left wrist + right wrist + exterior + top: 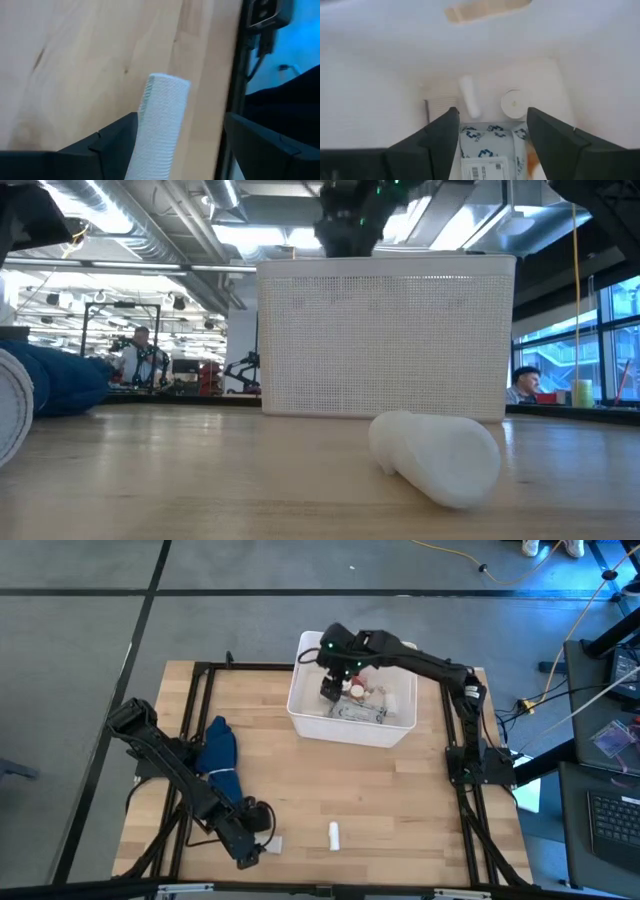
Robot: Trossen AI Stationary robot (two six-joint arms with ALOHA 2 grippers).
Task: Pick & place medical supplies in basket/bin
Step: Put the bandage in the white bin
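Ok so your right gripper is hanging over the white tub, which sits toward the far edge of the table, a bit right of center. In the right wrist view the fingers are spread wide w/ nothing between them, looking straight down into the tub. Stuff already in there: a small white tube lying on the floor of it, a round white bottle cap right next to that, a clear packet w/ blue logos and a barcode label under the gripper, and something orange at the packet's edge. From above you can also see a red-orange bit in the tub beside the gripper.

Your left gripper is down at the near edge of the table, left of center. Left wrist view shows the fingers apart, w/ a white gauze roll lying between them on the wood. Can't tell if they're actually touching it, but it's def not clamped.

One white pill bottle is lying on its side near the near edge, about center, well apart from the tub. The dark blue cloth is bunched on the left side by the left arm.
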